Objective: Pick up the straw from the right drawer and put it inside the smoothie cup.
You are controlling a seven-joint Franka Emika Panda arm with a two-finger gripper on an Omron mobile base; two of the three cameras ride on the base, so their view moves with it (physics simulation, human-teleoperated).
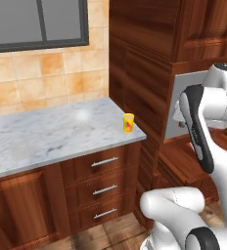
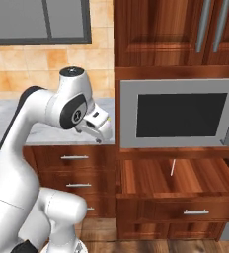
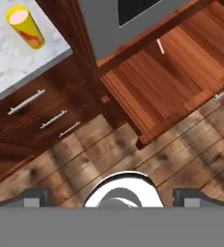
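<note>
Marble table is carrying our smoothie cup near its right corner. Beneath the microwave, the right drawer is lying open with the straw inside, and our hand is hanging wide, holding nothing.

Base views flank arm, hand view overhead, all share open drawer

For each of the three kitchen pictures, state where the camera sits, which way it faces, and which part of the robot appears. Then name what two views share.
Left base view: behind the arm's left, facing the marble counter and smoothie cup; arm at right.
Right base view: behind its right, facing the microwave and open right drawer holding the straw; arm at left.
Hand view: on the hand, looking down; open gripper.
Shared: hand and right base views show the straw.
</note>
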